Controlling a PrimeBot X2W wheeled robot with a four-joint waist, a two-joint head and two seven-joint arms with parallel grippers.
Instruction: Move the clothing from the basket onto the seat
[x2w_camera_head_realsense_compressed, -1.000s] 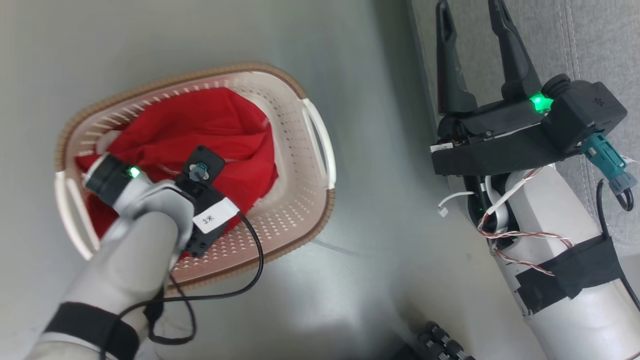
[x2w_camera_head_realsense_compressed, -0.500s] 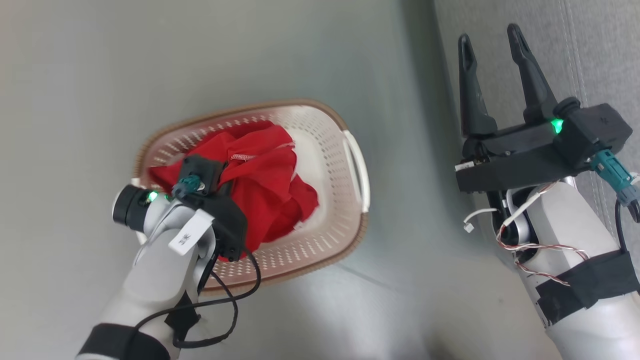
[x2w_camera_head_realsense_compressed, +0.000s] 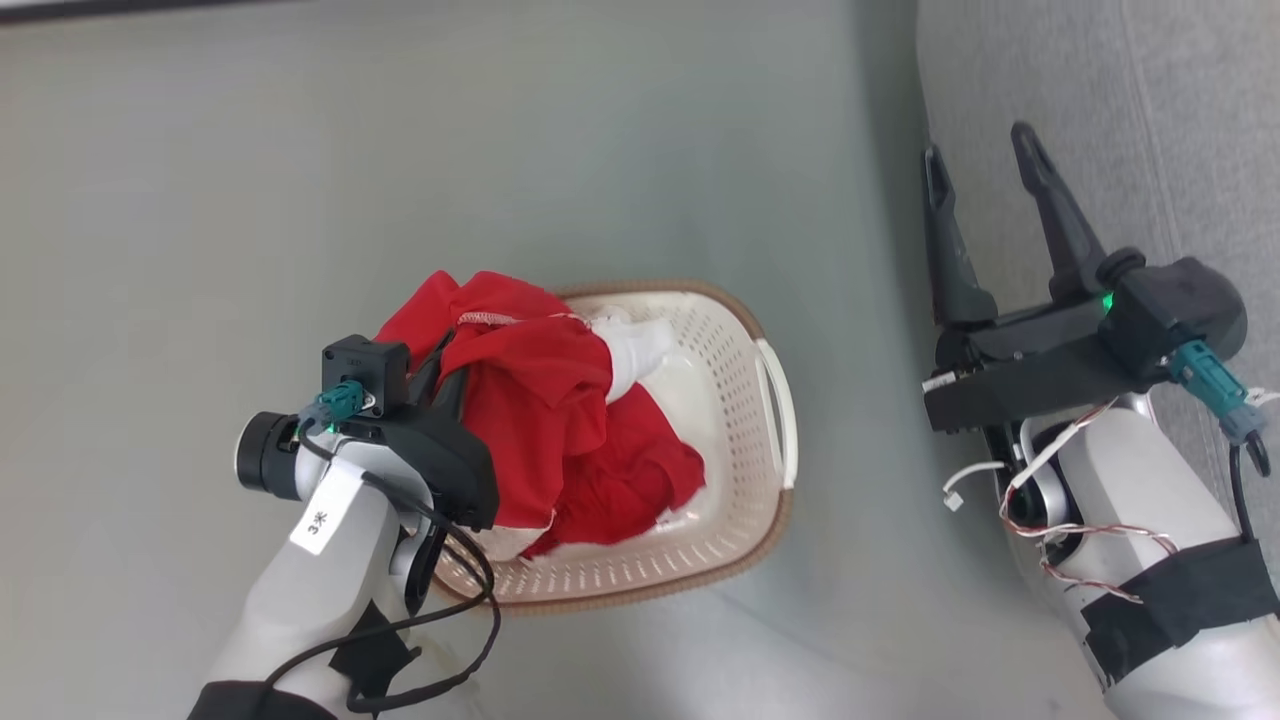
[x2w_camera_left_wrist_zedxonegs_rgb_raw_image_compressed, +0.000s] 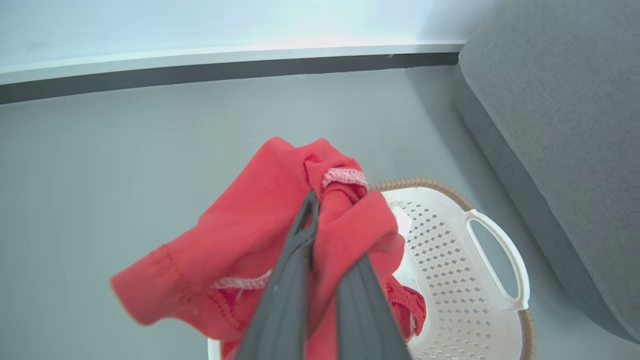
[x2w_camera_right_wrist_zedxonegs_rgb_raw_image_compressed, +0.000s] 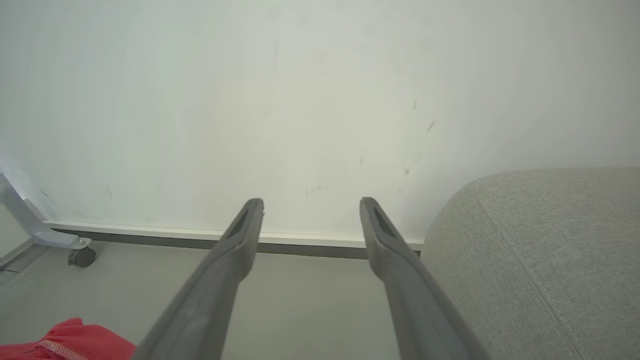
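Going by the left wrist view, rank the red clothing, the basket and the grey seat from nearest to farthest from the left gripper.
1. clothing: pinched in the left gripper, draped over its fingers.
2. basket: just below and to the right, under the hanging cloth.
3. seat: farthest, along the right side, beyond the basket.

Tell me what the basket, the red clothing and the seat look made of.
Basket: smooth cream moulded plastic, perforated walls, brown woven-look rim.
Clothing: thin soft fabric, likely knit; drapes in folds.
Seat: matte grey woven upholstery, visible texture.
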